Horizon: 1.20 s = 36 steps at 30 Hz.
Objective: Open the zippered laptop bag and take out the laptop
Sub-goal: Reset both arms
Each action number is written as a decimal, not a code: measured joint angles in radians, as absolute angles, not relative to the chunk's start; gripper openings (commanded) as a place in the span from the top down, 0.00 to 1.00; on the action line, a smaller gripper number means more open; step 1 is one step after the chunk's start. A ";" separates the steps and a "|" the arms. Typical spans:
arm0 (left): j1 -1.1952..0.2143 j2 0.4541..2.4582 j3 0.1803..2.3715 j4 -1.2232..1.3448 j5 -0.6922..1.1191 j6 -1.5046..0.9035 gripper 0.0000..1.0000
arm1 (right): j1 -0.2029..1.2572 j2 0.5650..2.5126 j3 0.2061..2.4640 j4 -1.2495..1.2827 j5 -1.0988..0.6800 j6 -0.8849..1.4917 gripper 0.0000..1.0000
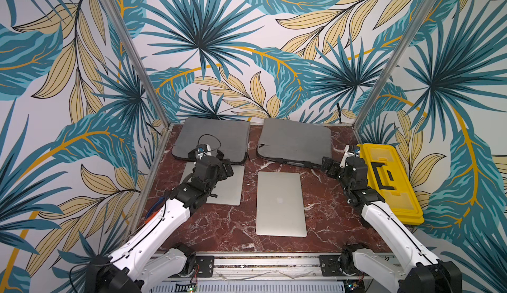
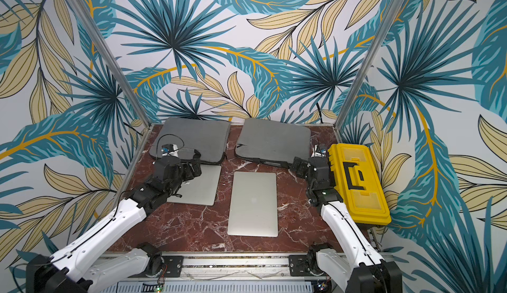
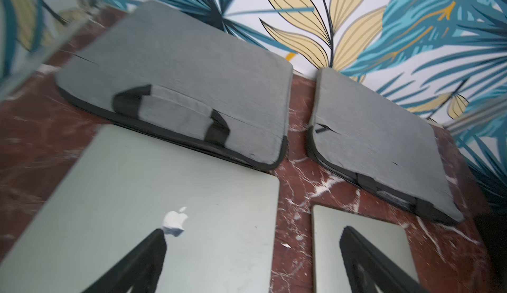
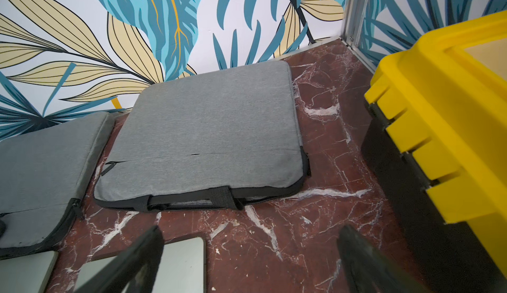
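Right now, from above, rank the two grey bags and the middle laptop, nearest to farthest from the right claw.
1. Right bag, just beside the right gripper.
2. Middle laptop, table centre.
3. Left bag, back left.

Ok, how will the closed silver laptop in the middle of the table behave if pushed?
The middle laptop would probably slide as one rigid slab: it lies flat on the marble table. Lifting looks awkward, its thin edge flush with the surface. Its smooth lid may slip.
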State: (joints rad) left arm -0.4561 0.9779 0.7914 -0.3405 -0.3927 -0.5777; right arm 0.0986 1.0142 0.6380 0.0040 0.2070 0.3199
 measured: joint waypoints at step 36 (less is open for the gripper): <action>-0.039 1.256 0.184 0.768 -0.366 -0.078 0.00 | 0.083 1.254 0.228 0.964 0.477 0.036 0.00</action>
